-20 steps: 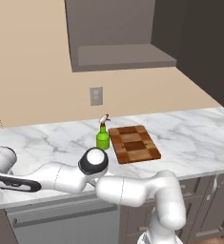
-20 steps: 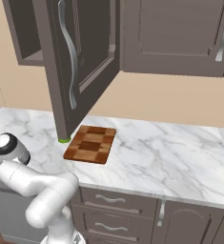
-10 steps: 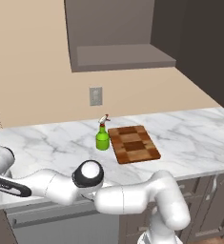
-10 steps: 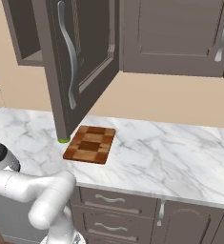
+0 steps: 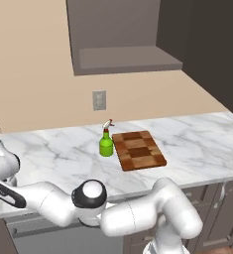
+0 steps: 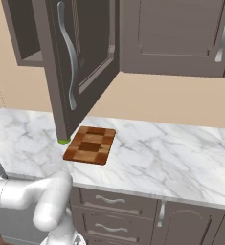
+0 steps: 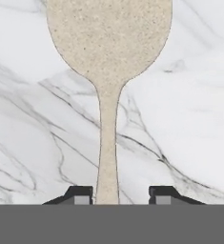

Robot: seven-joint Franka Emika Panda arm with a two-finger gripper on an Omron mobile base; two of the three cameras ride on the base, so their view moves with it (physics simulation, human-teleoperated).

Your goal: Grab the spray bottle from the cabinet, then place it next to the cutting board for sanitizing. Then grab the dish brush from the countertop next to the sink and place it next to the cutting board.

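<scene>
Already the spray bottle [image 5: 106,145] is set beside the cutting board [image 5: 138,150] at frame centre; the dish brush [image 7: 108,71] is straddled by the gripper [image 7: 116,194], though a grasp cannot be told

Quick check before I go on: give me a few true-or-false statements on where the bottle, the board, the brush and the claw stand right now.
1. The spray bottle stands upright on the countertop, right beside the cutting board. True.
2. The spray bottle sits on the cabinet shelf. False: it is down on the countertop.
3. The dish brush lies on the cutting board. False: it lies on bare marble.
4. The brush handle runs between the two tips of the claw. True.
5. The cabinet door is closed. False: the right base view shows it swung open.
</scene>
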